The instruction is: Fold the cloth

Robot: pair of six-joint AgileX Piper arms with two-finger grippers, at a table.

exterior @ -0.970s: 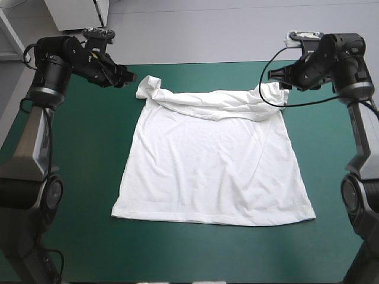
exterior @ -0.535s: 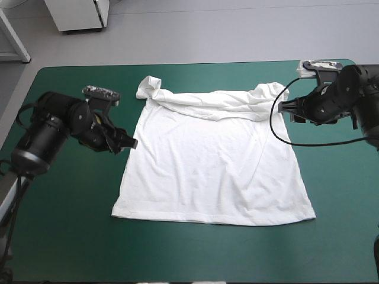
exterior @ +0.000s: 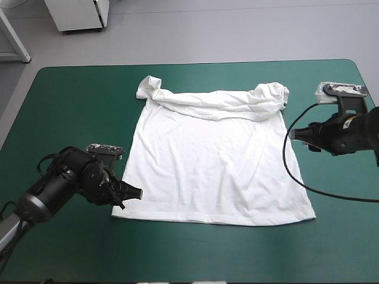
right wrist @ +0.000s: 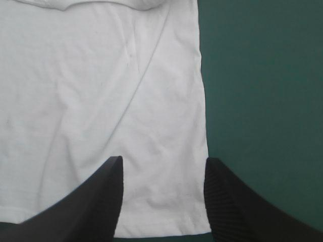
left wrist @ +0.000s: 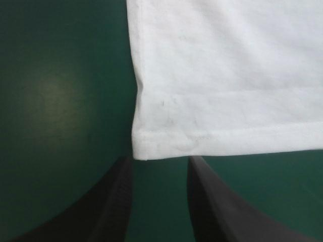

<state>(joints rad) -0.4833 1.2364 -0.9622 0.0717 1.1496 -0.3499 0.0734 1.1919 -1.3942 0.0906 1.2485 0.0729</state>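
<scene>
The T-shirt [exterior: 219,160] lies spread flat in the middle of the teal-green cover [exterior: 71,118], with its hem toward the near edge. Its far end is gathered into a rumpled roll [exterior: 219,103] that runs the width of the shirt. The left gripper [exterior: 135,193] sits by the near-left hem corner [left wrist: 137,154]. Seen from its wrist, the two black fingers stand apart, and the corner lies just ahead of the gap between them, with bare cover between the tips. It holds nothing. The right gripper [exterior: 296,135] is out by the shirt's right side edge, partway along it, pointing in toward the cloth. Its fingers are apart as well and empty. White cloth shows between them, and the side edge runs close by one finger. Those tips hang well above the fabric. The body of the shirt lies smooth but for a few shallow creases.
</scene>
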